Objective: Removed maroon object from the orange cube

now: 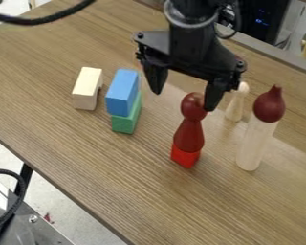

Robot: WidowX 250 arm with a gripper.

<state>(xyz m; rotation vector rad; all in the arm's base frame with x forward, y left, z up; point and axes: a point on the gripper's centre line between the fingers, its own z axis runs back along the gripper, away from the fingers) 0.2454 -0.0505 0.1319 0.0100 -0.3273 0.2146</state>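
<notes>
Pre-grasp stage, likely. Maroon object point(189, 136) upright on red-orange cube point(185, 157), near gripper point(183, 99), spread wide, holding nothing. Calls for centering around maroon object, closing, then lifting clear.

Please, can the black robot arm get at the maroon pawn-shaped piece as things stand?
Probably yes. The black claw hangs open near the maroon pawn-shaped piece, and nothing rests on its head. The pale maroon-topped cylinder stands apart, so the way looks free.
</notes>
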